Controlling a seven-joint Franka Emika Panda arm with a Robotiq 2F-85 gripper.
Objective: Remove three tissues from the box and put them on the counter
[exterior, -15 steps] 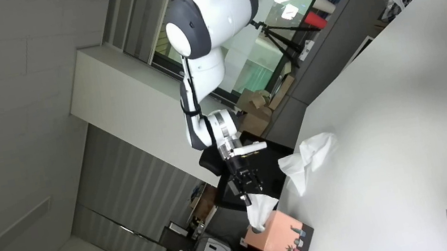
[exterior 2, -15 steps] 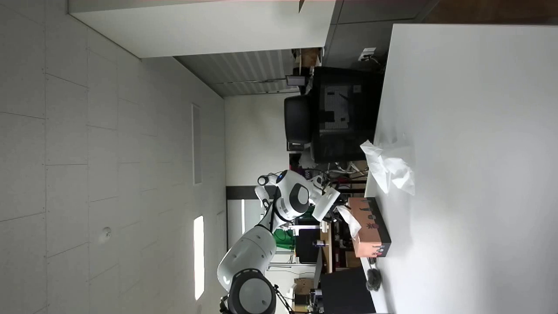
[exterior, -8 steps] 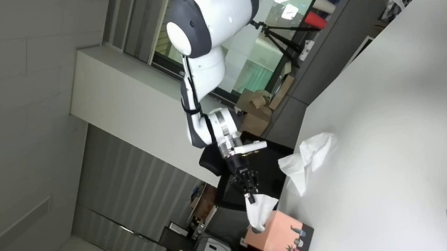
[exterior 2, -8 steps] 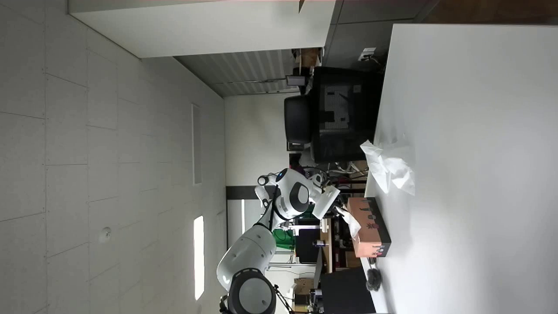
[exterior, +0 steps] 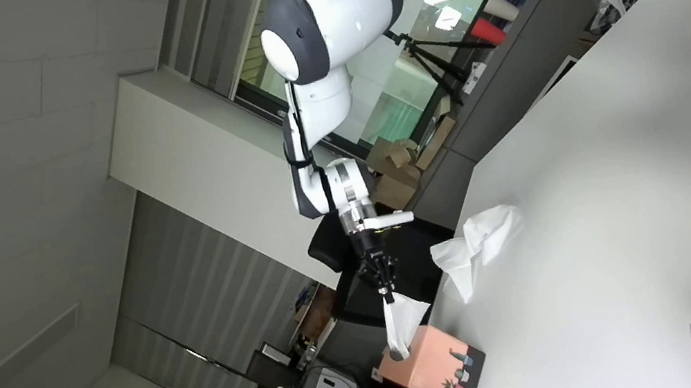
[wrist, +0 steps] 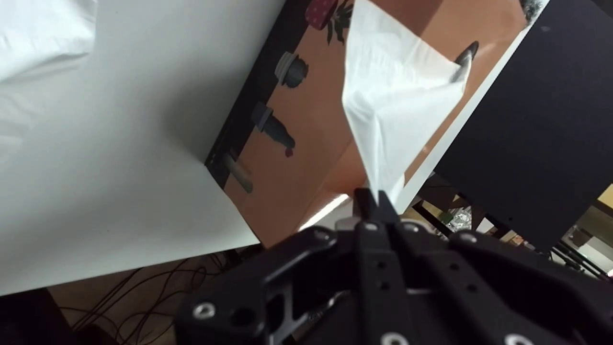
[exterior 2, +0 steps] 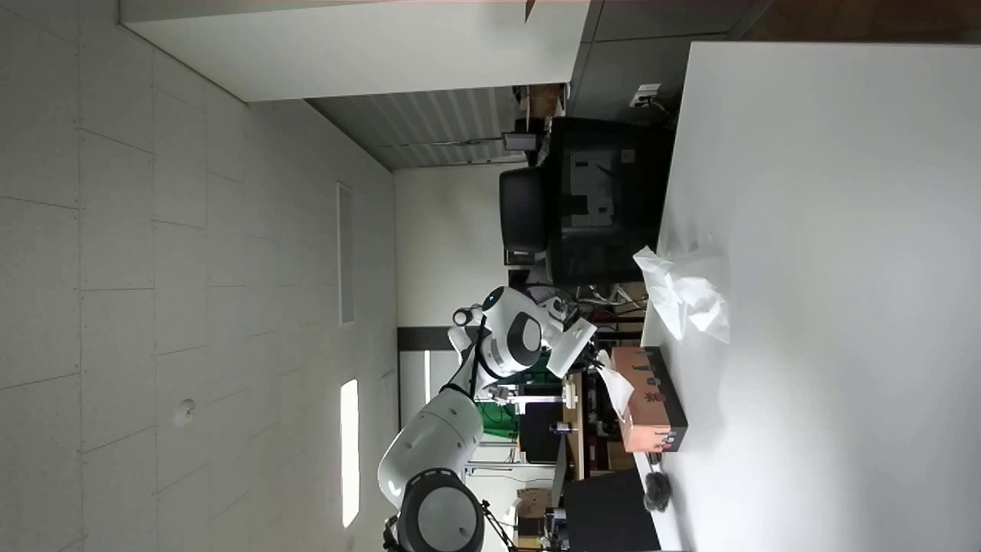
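Each tissue (wrist: 383, 105) looked like wrinkled paper, the box (wrist: 306, 124) like glossy card, the table (wrist: 139, 115) smooth; metal screws (wrist: 204, 310) studded the matt end effector (wrist: 376, 202).

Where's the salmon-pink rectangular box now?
In an exterior view, the salmon-pink rectangular box sits low, right of centre, at the edge of the flat white counter; the black gripper pinches the thin white tissue emerging from it.

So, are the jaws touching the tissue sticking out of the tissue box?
Touching. The wrist view shows the white tissue narrowing to a tip pinched between the closed jaws, its other end in the tissue box.
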